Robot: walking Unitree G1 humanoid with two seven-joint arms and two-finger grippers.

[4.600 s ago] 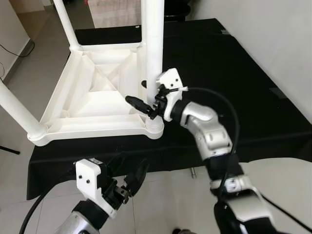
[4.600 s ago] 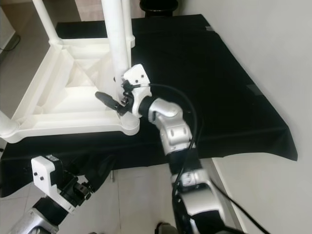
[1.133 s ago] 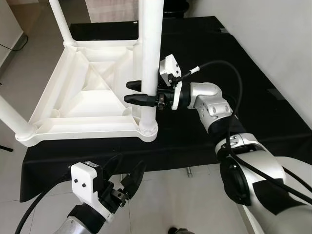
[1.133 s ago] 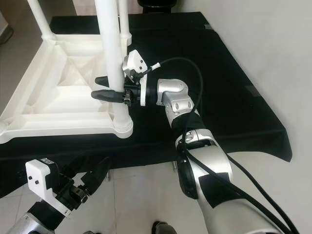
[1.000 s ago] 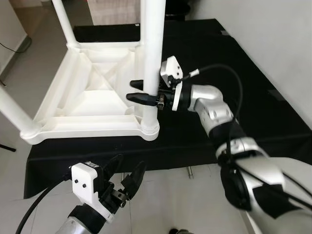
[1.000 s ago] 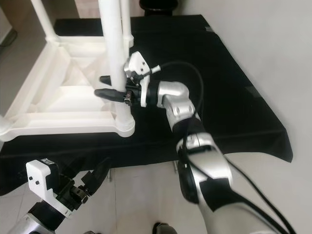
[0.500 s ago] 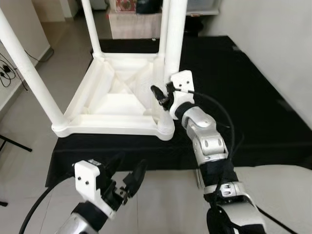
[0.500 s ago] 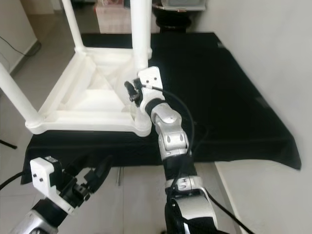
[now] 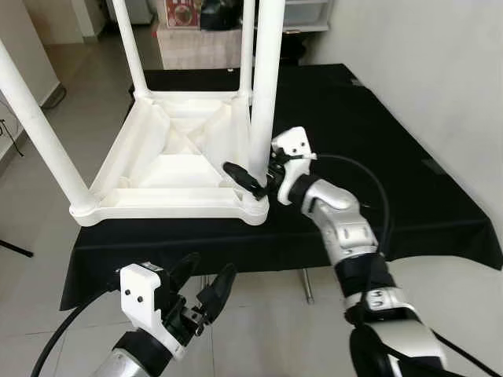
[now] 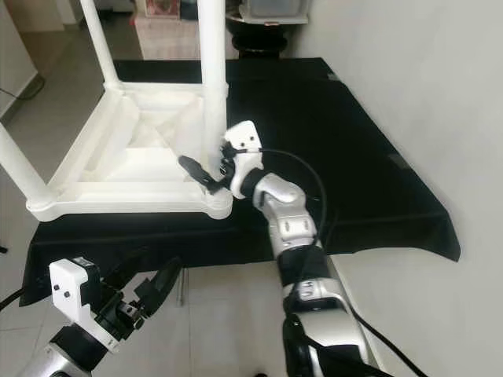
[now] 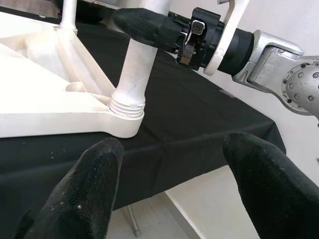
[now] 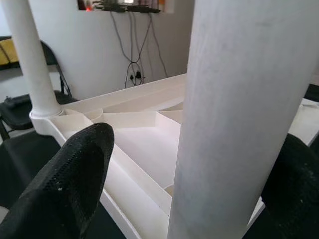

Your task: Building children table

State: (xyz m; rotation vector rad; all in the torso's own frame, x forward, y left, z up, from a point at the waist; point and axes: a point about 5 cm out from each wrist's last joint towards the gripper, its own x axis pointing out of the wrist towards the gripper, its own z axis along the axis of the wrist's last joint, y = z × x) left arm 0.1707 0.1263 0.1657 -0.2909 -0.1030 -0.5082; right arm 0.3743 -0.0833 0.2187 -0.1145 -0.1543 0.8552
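Right wrist view showed your right pincer [image 12: 199, 164] spread wide around the near white leg [image 9: 263, 86], one finger on each side, not clamped. That leg stood in the corner socket of the upturned white table [image 9: 169, 169] on the black-draped worktop [image 9: 377, 149]. Your left pincer [image 9: 206, 292] hung open higher than the worktop's front edge.

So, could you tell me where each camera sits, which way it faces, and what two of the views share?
Left eye, on the head, looks down: upturned white table on black cloth, both arms.
Right eye, beside it: same scene, right gripper at the near leg.
Left wrist looks along the open left gripper at that leg's socket.
Right wrist looks past its fingers, which straddle the leg.
All four share the near leg.
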